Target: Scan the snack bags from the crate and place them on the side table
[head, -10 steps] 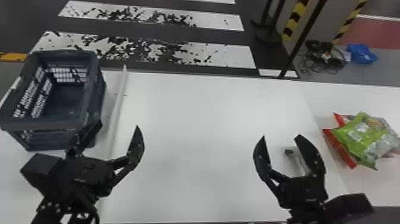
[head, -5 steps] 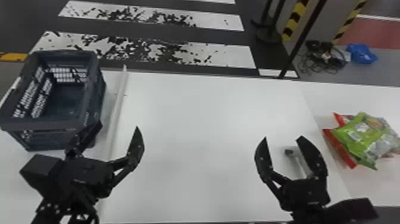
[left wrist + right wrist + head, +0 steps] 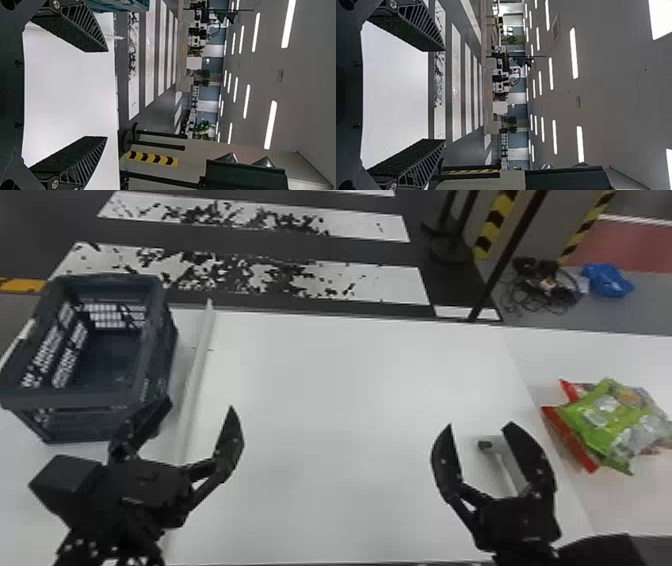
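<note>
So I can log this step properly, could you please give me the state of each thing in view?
Left gripper, open, holding nothing
Right gripper, open, holding nothing
Crate, upright, open-topped
Snack bags, lying heaped, a green one uppermost
Grey item, partly hidden by the right gripper

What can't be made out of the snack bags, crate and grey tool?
- Snack bags, head view: how many; green covers red, and the right edge cuts the pile.
- Crate, head view: the nearest floor inside, behind its near wall.
- Grey tool, head view: its full shape, partly behind the right gripper's finger.
</note>
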Robot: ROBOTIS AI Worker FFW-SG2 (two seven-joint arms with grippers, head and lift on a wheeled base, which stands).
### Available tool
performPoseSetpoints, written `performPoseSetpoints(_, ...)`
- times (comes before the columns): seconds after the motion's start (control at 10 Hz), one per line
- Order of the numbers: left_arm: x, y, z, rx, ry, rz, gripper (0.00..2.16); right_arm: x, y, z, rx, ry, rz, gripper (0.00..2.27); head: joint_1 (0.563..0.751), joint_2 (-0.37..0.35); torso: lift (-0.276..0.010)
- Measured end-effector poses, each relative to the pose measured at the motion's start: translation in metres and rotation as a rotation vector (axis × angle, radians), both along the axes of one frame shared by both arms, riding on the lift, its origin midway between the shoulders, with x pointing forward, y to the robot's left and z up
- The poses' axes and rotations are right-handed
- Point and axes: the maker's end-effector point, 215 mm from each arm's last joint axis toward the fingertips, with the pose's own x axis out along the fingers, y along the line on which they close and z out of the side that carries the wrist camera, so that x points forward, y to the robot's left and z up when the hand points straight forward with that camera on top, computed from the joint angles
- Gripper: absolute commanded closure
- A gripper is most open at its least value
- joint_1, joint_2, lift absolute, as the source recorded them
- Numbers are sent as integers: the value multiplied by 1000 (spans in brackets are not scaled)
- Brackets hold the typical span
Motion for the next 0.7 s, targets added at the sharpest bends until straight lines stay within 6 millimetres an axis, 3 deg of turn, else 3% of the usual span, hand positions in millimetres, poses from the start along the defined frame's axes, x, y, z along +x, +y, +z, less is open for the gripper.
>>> performPoseSetpoints(0.7,-7,-1,2,-4,19,-1,87,-4,5,1,2,-5,11,63,695,-125,-94)
